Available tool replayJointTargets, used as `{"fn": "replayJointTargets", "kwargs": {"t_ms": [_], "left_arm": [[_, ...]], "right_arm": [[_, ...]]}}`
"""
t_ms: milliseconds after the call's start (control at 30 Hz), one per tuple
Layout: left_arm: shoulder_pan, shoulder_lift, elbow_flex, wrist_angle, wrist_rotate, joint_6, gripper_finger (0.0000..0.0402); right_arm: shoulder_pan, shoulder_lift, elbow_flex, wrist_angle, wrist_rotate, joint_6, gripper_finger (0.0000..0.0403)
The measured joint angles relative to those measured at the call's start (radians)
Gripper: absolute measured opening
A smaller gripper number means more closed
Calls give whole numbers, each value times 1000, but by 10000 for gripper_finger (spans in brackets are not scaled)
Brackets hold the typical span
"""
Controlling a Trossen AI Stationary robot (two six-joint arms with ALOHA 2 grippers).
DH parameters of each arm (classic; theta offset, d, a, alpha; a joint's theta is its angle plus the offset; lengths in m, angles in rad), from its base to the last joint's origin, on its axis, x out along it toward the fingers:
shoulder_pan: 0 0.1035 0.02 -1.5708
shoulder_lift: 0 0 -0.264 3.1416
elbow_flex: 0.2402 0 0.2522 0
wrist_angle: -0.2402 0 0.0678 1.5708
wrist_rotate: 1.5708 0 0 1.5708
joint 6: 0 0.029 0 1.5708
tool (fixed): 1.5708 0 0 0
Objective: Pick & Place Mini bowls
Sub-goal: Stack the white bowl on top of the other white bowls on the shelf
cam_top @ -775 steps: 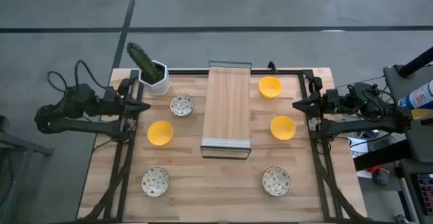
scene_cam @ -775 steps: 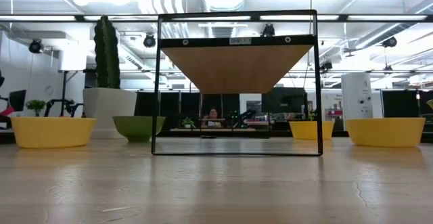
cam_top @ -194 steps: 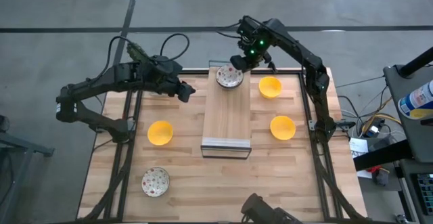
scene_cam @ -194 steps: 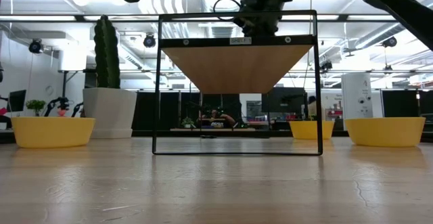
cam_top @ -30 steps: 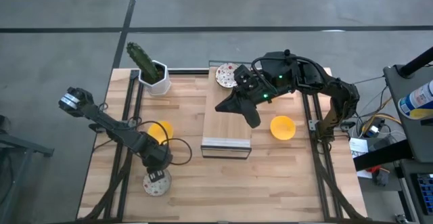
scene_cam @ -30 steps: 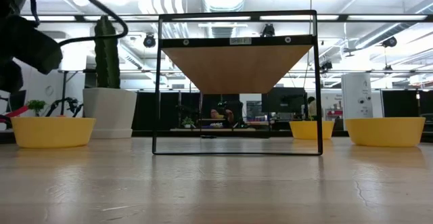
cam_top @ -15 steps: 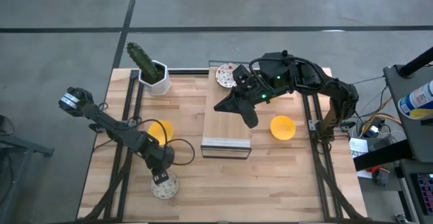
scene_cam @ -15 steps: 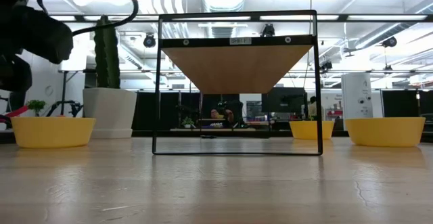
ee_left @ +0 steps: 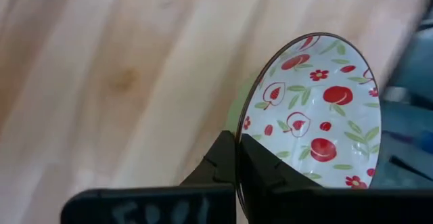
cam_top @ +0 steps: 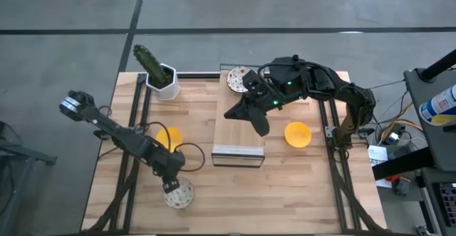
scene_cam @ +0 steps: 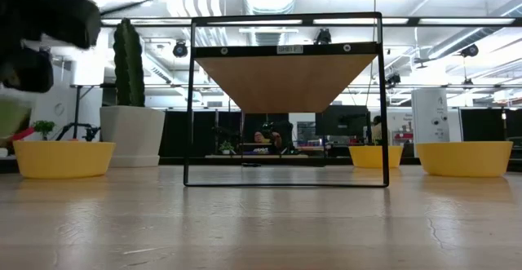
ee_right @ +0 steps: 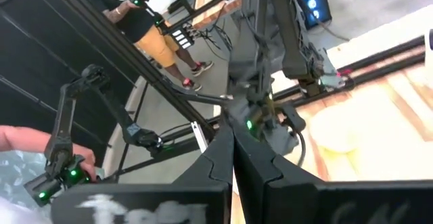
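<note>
Our left gripper [cam_top: 169, 186] pinched the rim of a white, red-flowered mini bowl [cam_top: 179, 192] just above the wooden table's [cam_top: 235, 193] near-left area. We judged carrying underway; placement on the wooden shelf [cam_top: 240, 108] comes next. Our right gripper [cam_top: 229, 113], fingers together, hovered over it.

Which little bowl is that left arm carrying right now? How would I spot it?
Start at the wooden table and find its near left corner. There the left gripper pinches the rim of a floral bowl. Unlike the plain yellow bowl just behind, it is white with red-and-green speckles.
</note>
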Motion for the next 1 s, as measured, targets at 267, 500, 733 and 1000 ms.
{"fn": "replayJointTargets", "kwargs": {"t_ms": [267, 500, 733, 1000], "left_arm": [[0, -112, 67, 14, -15, -79, 1], [28, -204, 187, 70, -166, -104, 0], [138, -220, 343, 8, -358, -106, 0], [313, -184, 489, -71, -509, 31, 0]], "right_arm": [[0, 0, 0, -103, -2, 80, 8], [0, 0, -44, -160, -24, 139, 24], [-22, 0, -115, -169, -63, 211, 119], [-133, 0, -153, -203, -55, 272, 177]]}}
